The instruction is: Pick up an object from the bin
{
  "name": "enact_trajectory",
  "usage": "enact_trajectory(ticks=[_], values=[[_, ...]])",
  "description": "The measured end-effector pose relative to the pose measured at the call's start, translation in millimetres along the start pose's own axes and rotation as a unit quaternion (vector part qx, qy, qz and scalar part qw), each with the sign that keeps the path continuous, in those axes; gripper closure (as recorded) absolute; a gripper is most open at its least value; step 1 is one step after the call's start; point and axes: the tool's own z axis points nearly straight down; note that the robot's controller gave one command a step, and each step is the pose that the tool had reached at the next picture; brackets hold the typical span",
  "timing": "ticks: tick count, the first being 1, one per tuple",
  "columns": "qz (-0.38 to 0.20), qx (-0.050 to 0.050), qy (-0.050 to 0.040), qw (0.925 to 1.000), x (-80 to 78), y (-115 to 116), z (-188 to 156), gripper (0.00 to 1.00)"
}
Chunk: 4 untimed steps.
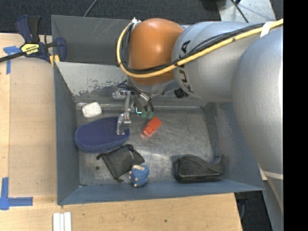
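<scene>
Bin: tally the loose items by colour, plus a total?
White: 1, white block
Blue: 2, blue oval pad, blue lump
Orange: 1, orange block
Black: 2, black pouch, black wedge
Total: 6

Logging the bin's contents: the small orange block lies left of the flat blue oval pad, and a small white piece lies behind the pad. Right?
Not quite. The camera view shows the small orange block to the right of the flat blue oval pad, not left; the small white piece is behind the pad, as said.
</scene>
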Motion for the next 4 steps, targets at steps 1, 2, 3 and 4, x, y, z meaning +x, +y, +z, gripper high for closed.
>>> enact_trajectory(ticks=[1,2,3,4], values=[[-0.104,0.002,-0.0041,0.9946,18.9,37,82,0.0],[-0.079,0.0,-0.0068,0.9969,2.4,4,53,0.0],[0.021,-0.001,-0.0047,0.9998,-9.3,29,47,0.0],[0.125,0.002,-0.013,0.9921,22.8,43,77,0.0]])
